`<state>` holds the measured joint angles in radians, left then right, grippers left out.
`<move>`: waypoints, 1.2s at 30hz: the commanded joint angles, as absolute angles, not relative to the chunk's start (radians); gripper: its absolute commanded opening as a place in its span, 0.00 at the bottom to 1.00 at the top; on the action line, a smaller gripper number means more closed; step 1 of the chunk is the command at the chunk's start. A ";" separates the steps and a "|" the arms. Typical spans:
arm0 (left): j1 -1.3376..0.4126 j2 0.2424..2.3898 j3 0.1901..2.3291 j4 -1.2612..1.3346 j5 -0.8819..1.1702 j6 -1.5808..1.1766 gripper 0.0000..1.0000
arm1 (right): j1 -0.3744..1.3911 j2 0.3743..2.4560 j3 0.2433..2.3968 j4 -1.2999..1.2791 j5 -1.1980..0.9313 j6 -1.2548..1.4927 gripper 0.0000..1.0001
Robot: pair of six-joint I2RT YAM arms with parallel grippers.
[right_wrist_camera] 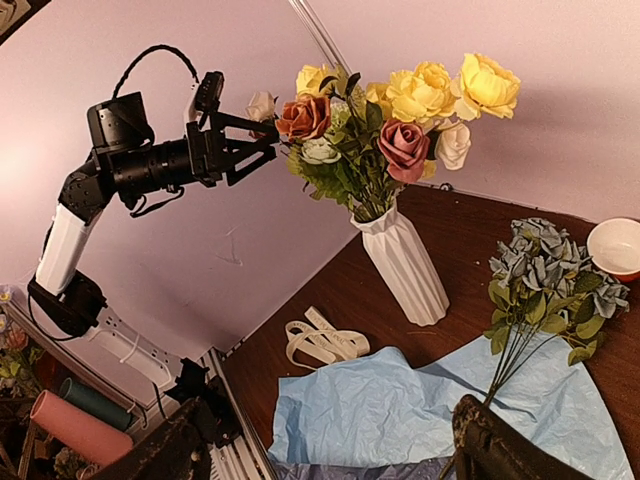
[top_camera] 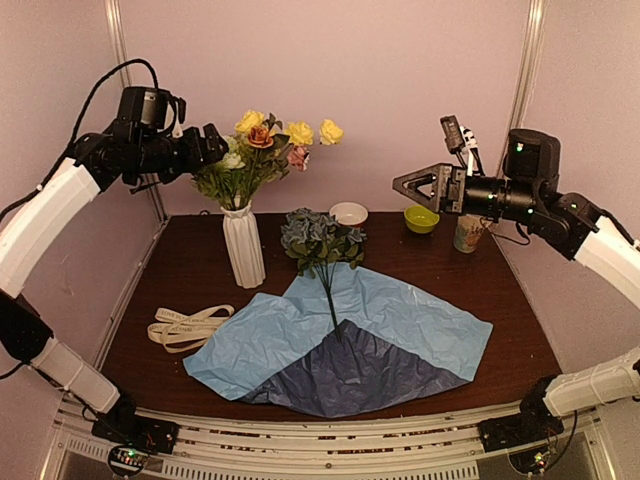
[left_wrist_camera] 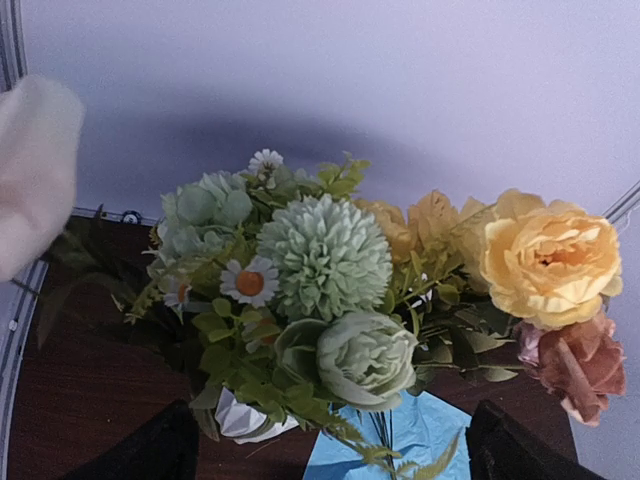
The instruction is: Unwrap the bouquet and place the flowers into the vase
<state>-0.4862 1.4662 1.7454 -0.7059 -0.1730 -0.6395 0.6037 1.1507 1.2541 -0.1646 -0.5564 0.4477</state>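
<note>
**Paper spread open, most flowers in the vase**

The blue paper (top_camera: 340, 345) lies flat and unwrapped at the near middle of the table (top_camera: 190, 270), light blue with a dark blue part at its near edge. A blue cluster (top_camera: 322, 243) lies on it, stems toward the near side and heads past the paper's far edge. The cream ribbon (top_camera: 188, 327) lies loose just left of the paper. The vase (top_camera: 244, 245) stands upright at far left, holding the flowers (top_camera: 262, 150).

The left pincer (top_camera: 215, 145) hangs open at bloom height, close against the left of the flowers; whether it touches them cannot be told. The right pincer (top_camera: 405, 185) is open and empty, high over the far right. A white bowl (top_camera: 348, 213), a green bowl (top_camera: 421, 218) and a mug (top_camera: 467, 235) stand along the far edge.
</note>
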 commanded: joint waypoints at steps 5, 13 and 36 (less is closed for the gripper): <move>-0.486 1.440 1.761 -0.500 -0.180 -0.644 0.84 | 0.606 1.167 1.264 -0.206 -0.549 0.430 0.82; -0.483 1.567 1.751 -0.382 -0.203 -0.614 0.63 | 0.606 1.159 1.270 -0.217 -0.532 0.441 0.81; -0.435 1.538 1.889 -0.455 -0.201 -0.574 0.96 | 0.614 1.240 1.292 -0.334 -0.318 0.458 0.76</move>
<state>-0.4438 1.6268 1.8225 -0.4595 -0.1944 -0.6010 0.6041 1.1687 1.2549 -0.2607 -0.4164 0.4595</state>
